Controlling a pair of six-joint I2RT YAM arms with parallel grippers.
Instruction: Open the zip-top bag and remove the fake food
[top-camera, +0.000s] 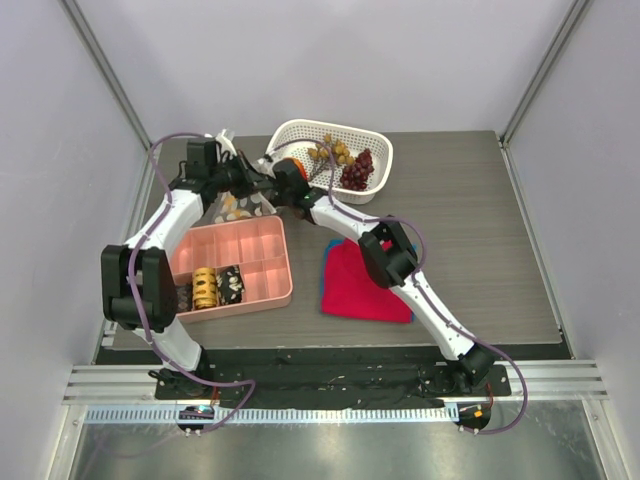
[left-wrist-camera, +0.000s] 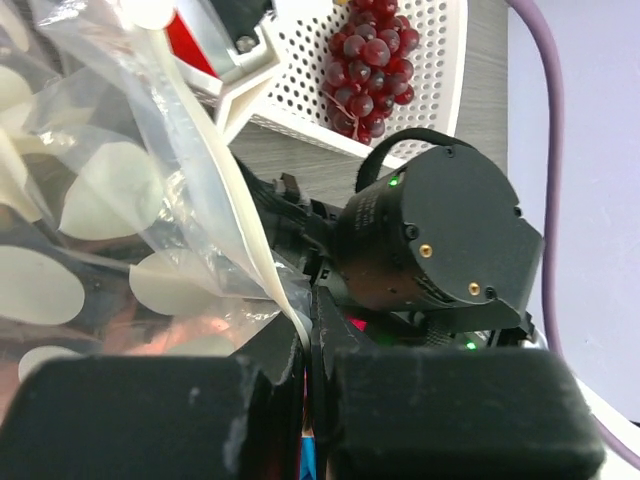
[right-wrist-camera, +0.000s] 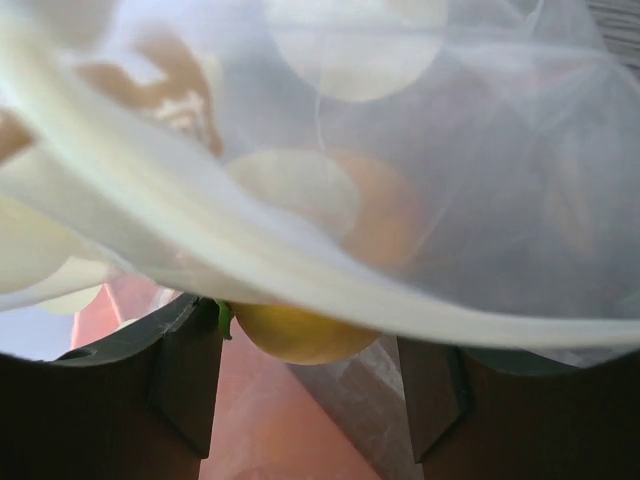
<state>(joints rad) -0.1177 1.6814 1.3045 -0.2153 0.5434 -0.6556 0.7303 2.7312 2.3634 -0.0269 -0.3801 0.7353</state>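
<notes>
Your left end effector (left-wrist-camera: 308, 400) was clamped shut on the whitish zip strip (left-wrist-camera: 215, 170) of the zip-top bag (left-wrist-camera: 120, 200), held just behind the pink tray (top-camera: 265, 272). Your right end effector (right-wrist-camera: 310, 400) stood open at the bag's mouth, with an orange-yellow fruit (right-wrist-camera: 300, 335) between its fingers.

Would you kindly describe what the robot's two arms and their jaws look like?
The left arm and right arm match, with white shells on the long links and black rounded joint housings. A purple cable runs along each arm. One round black housing shows small green lights and brass-coloured screws. The jaws are blocky and dark.
</notes>
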